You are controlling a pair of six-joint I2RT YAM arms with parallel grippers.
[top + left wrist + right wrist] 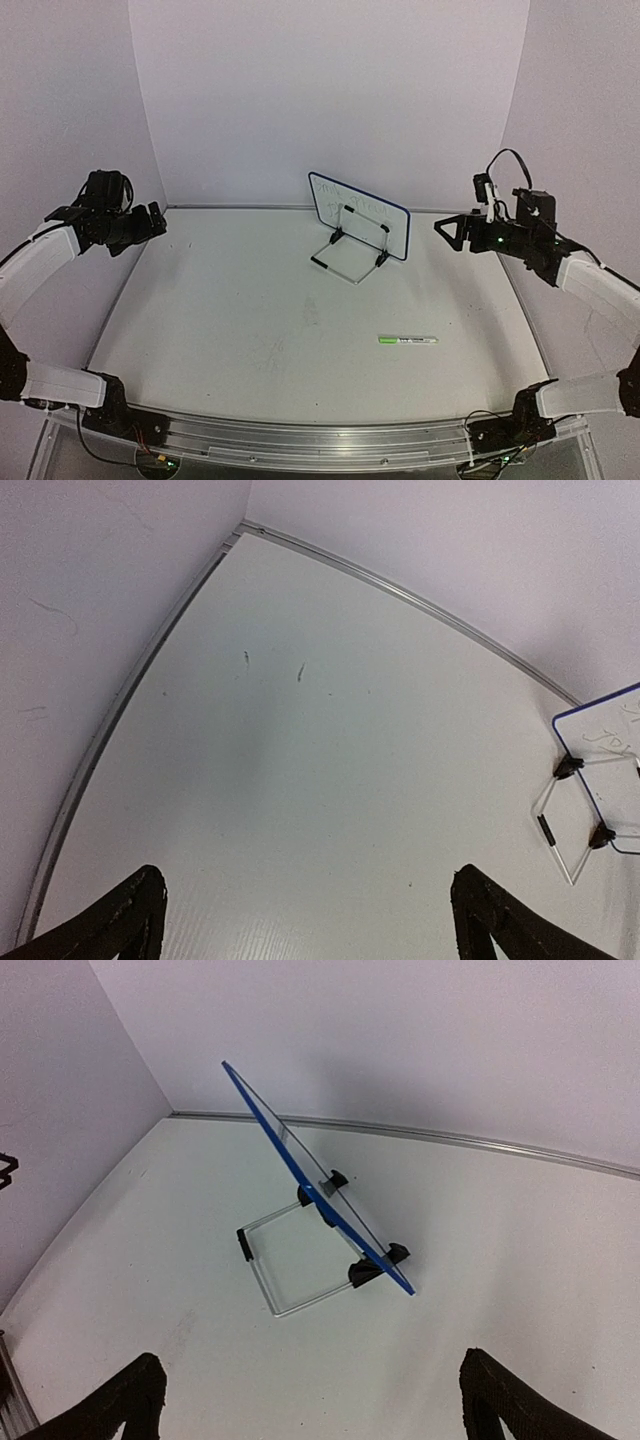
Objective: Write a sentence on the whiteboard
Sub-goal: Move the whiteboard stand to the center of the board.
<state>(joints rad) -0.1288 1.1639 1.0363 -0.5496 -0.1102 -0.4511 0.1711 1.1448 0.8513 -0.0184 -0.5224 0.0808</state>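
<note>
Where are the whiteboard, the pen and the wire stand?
whiteboard (330, 200): top view, white face, left part.
pen (407, 340): top view, middle of barrel.
wire stand (243, 1244): right wrist view, black front foot.

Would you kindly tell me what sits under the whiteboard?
A thin wire stand with black feet props the whiteboard on the table; the table strip behind it is covered.

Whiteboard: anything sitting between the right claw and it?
Nothing visible. The right claw hangs open to the right of the small blue-rimmed whiteboard on its wire stand, with only bare white table between them. The green-ended white marker lies nearer the arm bases, outside that line.
</note>
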